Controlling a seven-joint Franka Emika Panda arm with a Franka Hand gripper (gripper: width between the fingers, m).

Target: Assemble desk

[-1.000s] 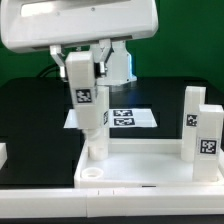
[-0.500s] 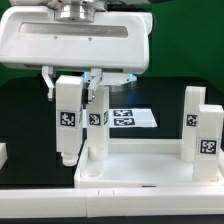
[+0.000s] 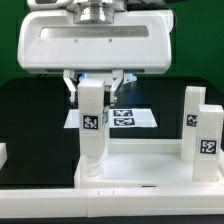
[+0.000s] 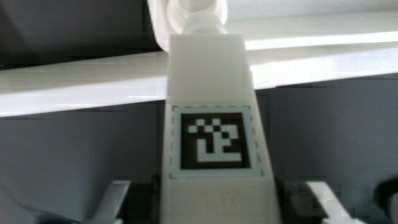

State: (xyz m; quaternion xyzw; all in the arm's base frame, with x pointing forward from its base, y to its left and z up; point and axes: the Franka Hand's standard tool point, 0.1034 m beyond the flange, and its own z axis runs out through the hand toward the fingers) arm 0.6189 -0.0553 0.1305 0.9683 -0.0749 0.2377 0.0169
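The desk panel, white and rimmed, lies at the front of the black table. A white leg with a square tag stands upright on the socket at the panel's corner, on the exterior view's left. My gripper comes down at a tilt from the big white robot body and is shut on the top of this leg. In the wrist view the leg runs down the middle between my gripper fingers, its tag facing the camera. Two more legs stand upright at the panel's side, on the exterior view's right.
The marker board lies flat on the table behind the panel. A small white part shows at the exterior view's left edge. A green backdrop stands behind the table.
The gripper has come down a little with the leg in it. The leg's tag still faces the exterior camera squarely, and the leg stands over the corner socket.
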